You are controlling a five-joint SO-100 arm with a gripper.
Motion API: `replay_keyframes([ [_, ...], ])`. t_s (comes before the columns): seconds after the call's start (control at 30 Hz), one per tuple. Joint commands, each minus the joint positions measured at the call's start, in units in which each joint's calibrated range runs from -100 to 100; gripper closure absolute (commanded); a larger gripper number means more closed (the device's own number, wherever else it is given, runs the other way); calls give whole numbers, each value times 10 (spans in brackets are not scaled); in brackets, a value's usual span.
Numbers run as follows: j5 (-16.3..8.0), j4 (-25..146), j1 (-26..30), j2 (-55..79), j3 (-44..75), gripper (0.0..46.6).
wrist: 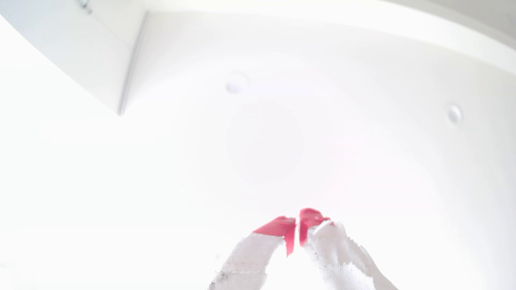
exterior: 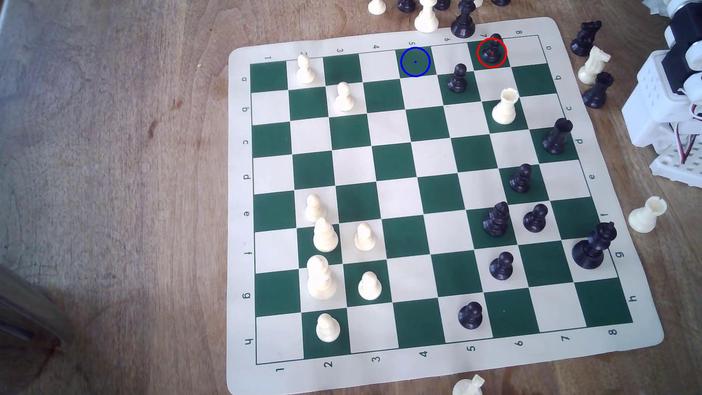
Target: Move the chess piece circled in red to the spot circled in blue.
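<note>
A small black pawn ringed in red stands on a green square in the board's far row, toward the exterior view's right. Two squares to its left in that view, the spot circled in blue is a bare green square with a blue dot. In the wrist view my gripper is shut, its red-tipped white fingers touching with nothing between them, against a bright white ceiling. The arm's white base stands off the board at the exterior view's right edge, away from the pawn.
The green and cream board mat lies on a wooden table. A black pawn stands between the two marks, one row nearer. A cream rook is close by. Captured pieces crowd the far edge and the exterior view's right side.
</note>
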State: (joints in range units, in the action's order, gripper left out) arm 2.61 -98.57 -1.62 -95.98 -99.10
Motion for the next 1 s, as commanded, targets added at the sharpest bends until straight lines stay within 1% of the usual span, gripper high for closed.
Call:
replay_keyframes([
  [0.0, 3, -12, 4, 2, -9, 453],
  [0.03, 3, 25, 4, 2, -9, 464],
  [0.1, 2, 82, 13, 6, -9, 464],
  [0.13, 14, 120, 19, 12, -9, 465],
  [0.17, 41, 195, 11, 1, -9, 465],
  [0.23, 64, 274, 19, 1, -9, 465],
  [0.27, 67, 312, 15, 1, -9, 465],
  [0.3, 67, 348, 6, 1, -9, 465],
  [0.33, 66, 417, -20, 1, -9, 465],
  [0.43, 66, 554, -80, 2, -9, 465],
  [0.5, 46, 751, -141, 2, -9, 461],
  [0.57, 29, 864, -166, 3, 10, 454],
  [0.6, 14, 944, -180, 3, 35, 444],
  [0.63, -9, 1048, -196, 2, 82, 432],
  [0.67, -22, 1132, -206, 2, 122, 426],
  [0.7, -28, 1190, -213, 4, 152, 423],
  [0.73, -30, 1240, -217, 6, 177, 423],
  [0.77, -30, 1312, -222, 19, 213, 422],
  [0.87, -30, 1428, -223, 55, 269, 422],
  [0.9, -31, 1511, -228, 102, 314, 418],
  [0.97, -39, 1584, -234, 158, 358, 418],
])
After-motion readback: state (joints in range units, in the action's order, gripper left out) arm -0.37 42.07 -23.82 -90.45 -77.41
